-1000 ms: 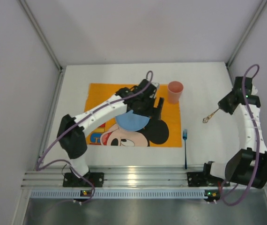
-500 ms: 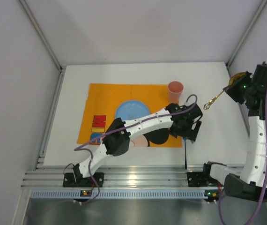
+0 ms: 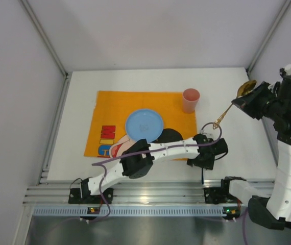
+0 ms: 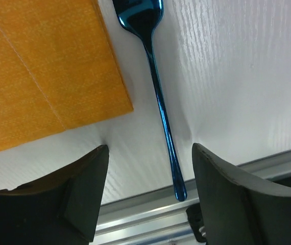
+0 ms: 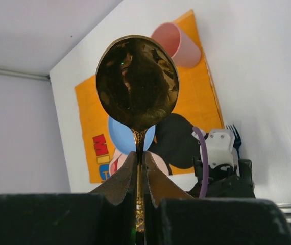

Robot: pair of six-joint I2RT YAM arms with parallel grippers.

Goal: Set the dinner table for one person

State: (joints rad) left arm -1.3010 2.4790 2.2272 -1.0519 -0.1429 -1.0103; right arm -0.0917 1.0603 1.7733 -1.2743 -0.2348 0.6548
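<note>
The white dinner table (image 3: 237,148) carries an orange Mickey placemat (image 3: 110,109) with a blue plate (image 3: 144,125) on it and a pink cup (image 3: 190,99) at its far right corner. A blue fork (image 4: 158,97) lies on the table just right of the placemat, handle toward the rails. My left gripper (image 3: 207,158) hovers over it, open and empty, its fingers (image 4: 79,189) on either side of the handle end. My right gripper (image 3: 247,102) is shut on a gold spoon (image 5: 137,81) and holds it high above the table's right side, bowl up.
Silver aluminium rails (image 3: 150,191) run along the near edge, just below the fork's handle tip. Grey walls enclose the table on the left, back and right. The left arm (image 3: 155,153) stretches across the placemat's lower right corner.
My left gripper has let go of the blue plate on the placemat and swung right to the fork. My right arm has risen with the spoon, toward the right wall.
</note>
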